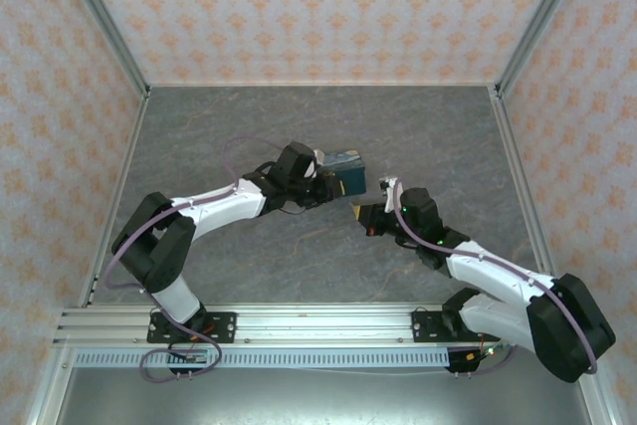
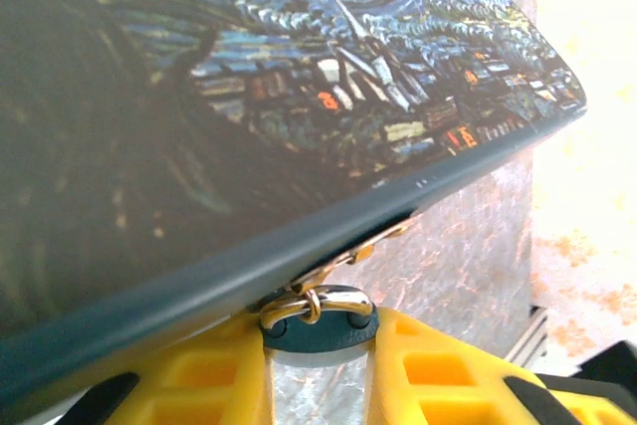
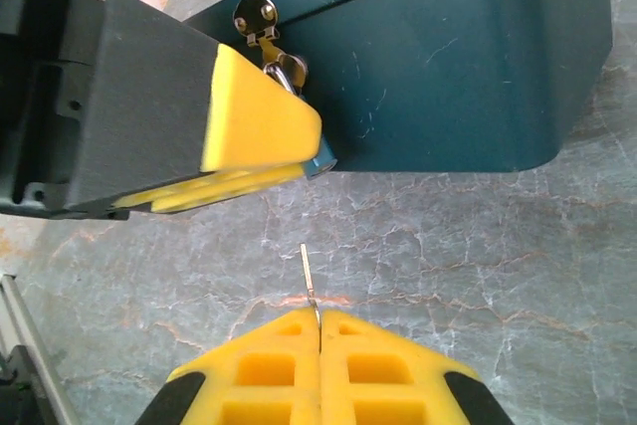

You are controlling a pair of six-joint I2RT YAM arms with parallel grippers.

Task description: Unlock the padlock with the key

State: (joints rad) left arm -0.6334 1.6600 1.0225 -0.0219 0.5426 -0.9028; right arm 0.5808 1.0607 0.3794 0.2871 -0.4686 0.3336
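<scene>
Right wrist view, bottom centre: the right gripper (image 3: 320,330) has its yellow fingers pressed together on the key (image 3: 310,281), whose thin blade points up the frame. At upper left, the left gripper (image 3: 307,158) pinches the padlock (image 3: 324,160), which hangs from the hasp (image 3: 257,19) of the dark tin (image 3: 468,47) on the grey table (image 3: 448,246).

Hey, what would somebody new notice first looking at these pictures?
A blue tin painted like Starry Night sits mid-table. At its lower edge the left gripper pinches a tiny teal padlock. Facing it, the right gripper is shut on a thin key that points at the lock, not yet touching.
</scene>
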